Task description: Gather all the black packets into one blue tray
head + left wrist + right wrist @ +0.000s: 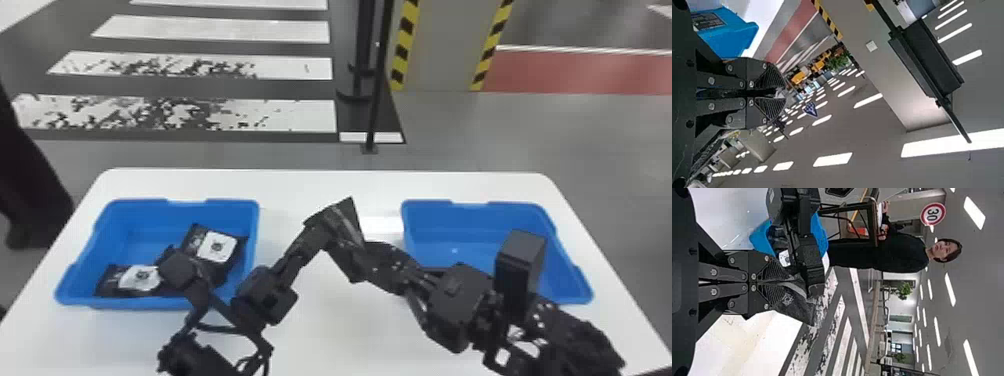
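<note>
One black packet is between the arms above the table's middle. From the lower left my left gripper meets it; my right gripper meets it from the right. In the right wrist view my right gripper is shut on the black packet, and the other arm touches its far side. My left gripper has its fingers pressed together. Several black packets with white labels lie in the left blue tray, partly behind the left arm.
A second blue tray stands on the right of the white table, partly behind the right arm. Both arms cross over the middle of the table. A dark stand rises from the floor beyond the table.
</note>
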